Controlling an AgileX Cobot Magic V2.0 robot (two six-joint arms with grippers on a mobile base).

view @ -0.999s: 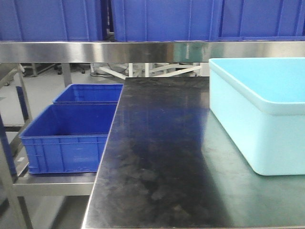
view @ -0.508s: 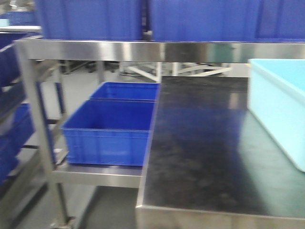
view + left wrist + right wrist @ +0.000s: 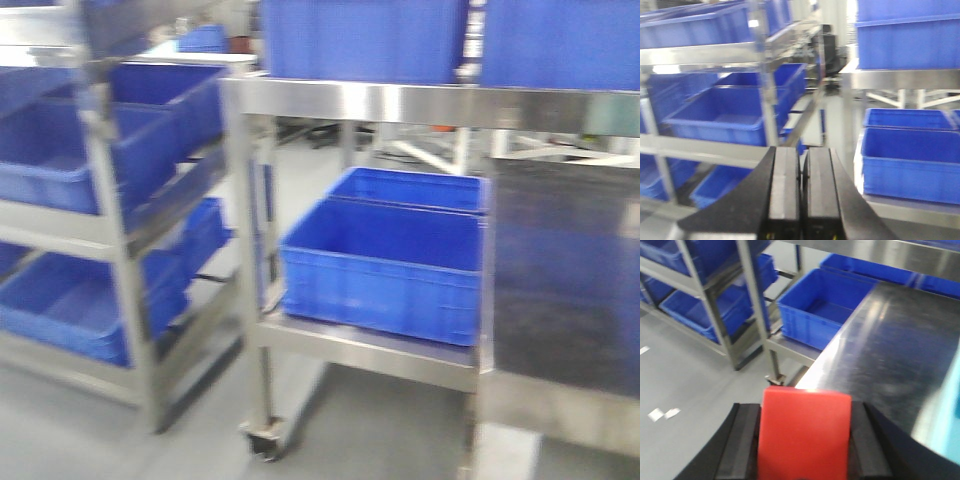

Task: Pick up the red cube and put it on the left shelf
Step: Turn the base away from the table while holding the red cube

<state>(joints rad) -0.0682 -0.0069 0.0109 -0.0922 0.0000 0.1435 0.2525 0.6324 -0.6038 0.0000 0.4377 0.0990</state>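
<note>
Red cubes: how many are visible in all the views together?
1. The red cube is held in the right pincer; none shows elsewhere, though the blue bins could hide more.

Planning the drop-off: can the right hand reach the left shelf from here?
Probably not yet: the right hand, shut on the red cube, looks apart from the left shelf, with open floor between.

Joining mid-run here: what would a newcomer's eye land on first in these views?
The red cube, clamped in the right gripper with the black-topped table beyond it, stands out most. Next, the large blue bins: rows on the steel rack at left in the front view, and two blue bins on the low shelf beside the table. The left gripper is shut and empty.
</note>
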